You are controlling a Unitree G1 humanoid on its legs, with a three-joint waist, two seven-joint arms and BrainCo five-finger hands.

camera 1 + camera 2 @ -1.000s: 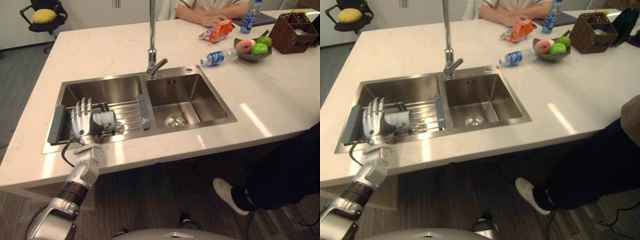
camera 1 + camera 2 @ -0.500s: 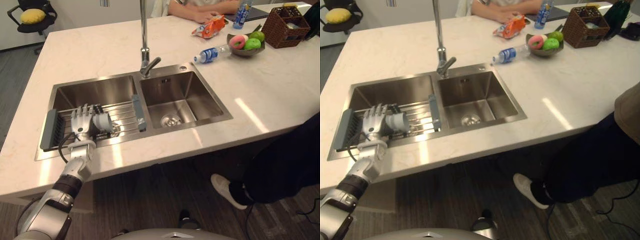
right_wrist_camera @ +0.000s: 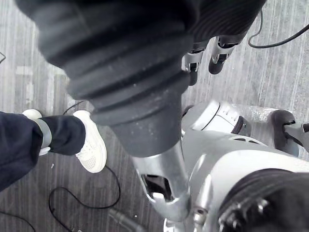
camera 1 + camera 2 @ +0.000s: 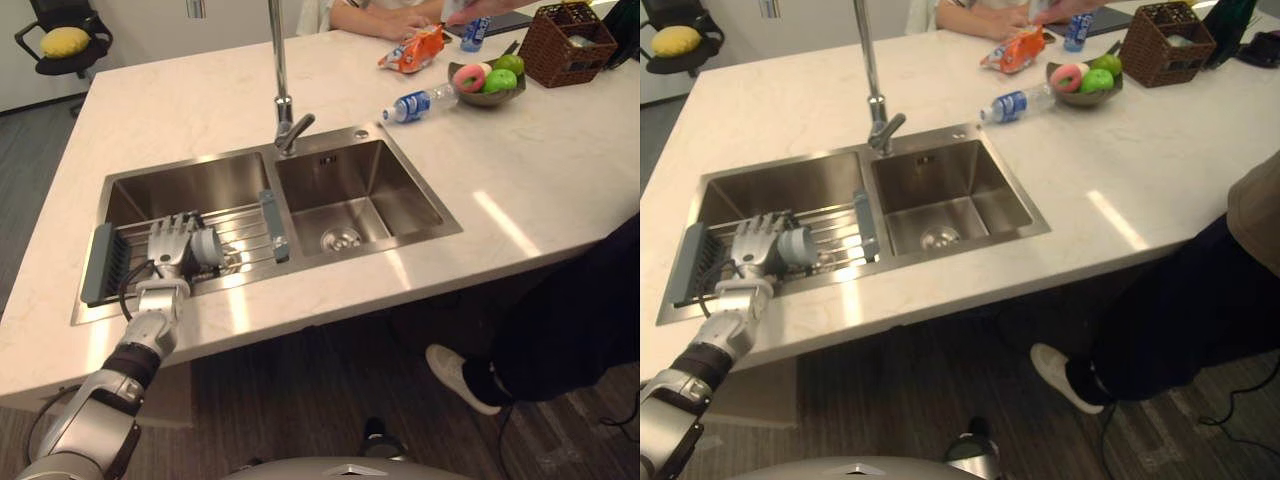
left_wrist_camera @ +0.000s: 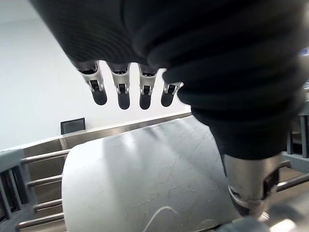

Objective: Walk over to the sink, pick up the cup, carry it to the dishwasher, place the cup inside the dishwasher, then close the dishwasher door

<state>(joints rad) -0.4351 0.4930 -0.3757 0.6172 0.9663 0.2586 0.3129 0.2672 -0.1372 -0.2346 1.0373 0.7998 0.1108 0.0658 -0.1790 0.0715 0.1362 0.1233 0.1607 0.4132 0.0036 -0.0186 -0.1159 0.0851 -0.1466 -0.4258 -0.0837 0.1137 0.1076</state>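
Probably overhead light glares off the countertop point(image 4: 497, 222) and sink point(image 4: 230, 284).

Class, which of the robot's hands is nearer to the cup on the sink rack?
Left. The left hand sits against the cup on the sink rack, fingers straight over it; the right hand hangs over the floor, well away.

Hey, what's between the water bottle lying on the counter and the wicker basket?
A dark bowl sits between the bottle and the basket, as both eye views show.
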